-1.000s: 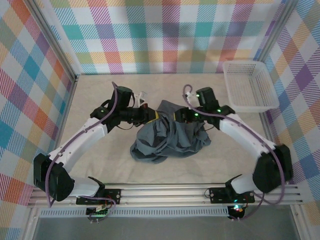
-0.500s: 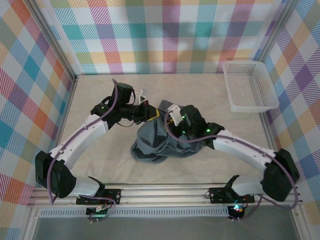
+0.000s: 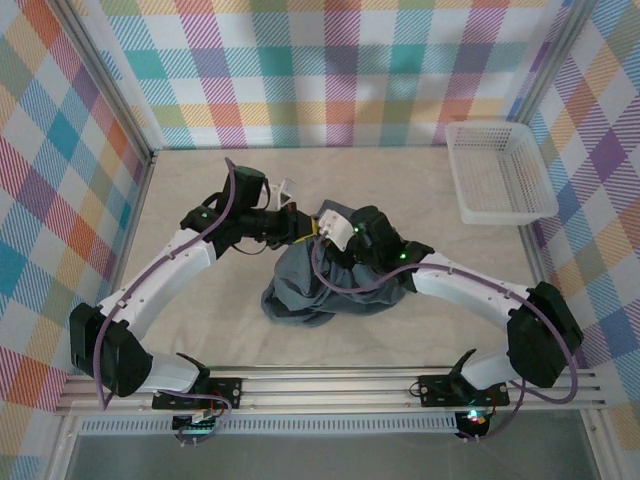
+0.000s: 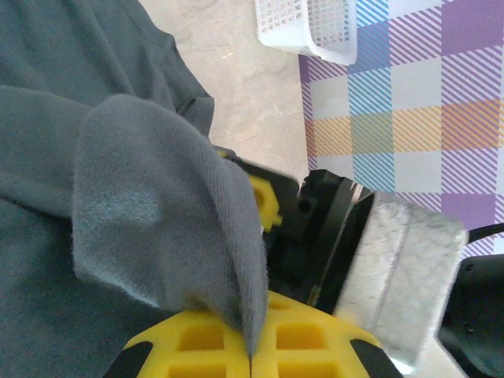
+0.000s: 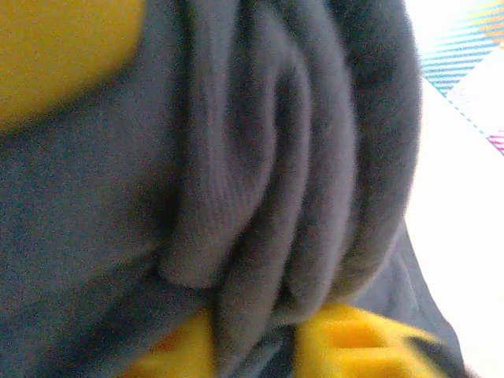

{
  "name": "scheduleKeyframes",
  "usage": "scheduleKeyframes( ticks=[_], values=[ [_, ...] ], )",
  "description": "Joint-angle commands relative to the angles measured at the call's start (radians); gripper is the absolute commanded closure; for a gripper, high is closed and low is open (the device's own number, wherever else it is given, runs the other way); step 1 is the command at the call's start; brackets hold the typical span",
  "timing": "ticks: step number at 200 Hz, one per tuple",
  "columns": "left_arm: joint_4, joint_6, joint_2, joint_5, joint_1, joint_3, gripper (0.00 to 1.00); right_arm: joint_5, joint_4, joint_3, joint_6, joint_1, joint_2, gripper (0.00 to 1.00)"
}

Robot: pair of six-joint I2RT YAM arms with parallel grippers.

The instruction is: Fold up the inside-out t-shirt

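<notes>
Now you are pinching the shirt (image 3: 335,285), heaped on the tabletop (image 3: 190,185), in the left fingers (image 4: 307,346) and right fingers (image 5: 354,342), close together at its far edge. You should be closing the right fingers fully, then letting go with the left, watching for slipping.

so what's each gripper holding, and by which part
Both hold the t-shirt: the left gripper pinches a thin fold at the heap's far side, and the right gripper clamps a thick bunch of folds.

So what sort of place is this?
Probably a robot test cell: a left arm and right arm bolted to an aluminium rail, checked backdrop walls boxing in the table, and a grey t-shirt to practise on.
</notes>
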Motion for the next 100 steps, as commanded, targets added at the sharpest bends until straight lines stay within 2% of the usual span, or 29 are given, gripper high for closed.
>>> scheduleKeyframes(
  ticks=[1,11,32,40,51,62,78,100],
  values=[
    [-0.042,0.106,-0.042,-0.031,0.053,0.048,1.00,-0.111,0.010,0.054,0.123,-0.010,-0.045,1.00],
    [-0.068,0.184,-0.042,-0.097,0.091,0.038,1.00,-0.233,0.008,0.041,0.229,-0.041,-0.102,1.00],
    [-0.068,0.319,0.038,-0.283,0.144,0.006,1.00,-0.633,0.174,-0.027,0.571,-0.125,-0.179,1.00],
    [-0.062,0.351,0.095,-0.309,0.149,0.018,1.00,-0.751,0.219,-0.033,0.676,-0.140,-0.175,1.00],
    [-0.046,0.372,0.165,-0.298,0.148,0.041,0.99,-0.844,0.258,-0.022,0.784,-0.144,-0.159,1.00],
    [-0.003,0.355,0.203,-0.261,0.149,0.049,0.86,-0.888,0.290,-0.014,0.869,-0.146,-0.141,1.00],
    [0.082,0.331,0.183,-0.203,0.148,0.028,0.61,-0.848,0.288,-0.014,0.919,-0.147,-0.127,1.00],
    [0.028,0.374,0.075,-0.257,0.148,0.015,0.45,-0.783,0.246,-0.024,0.896,-0.156,-0.126,1.00]
  ],
)
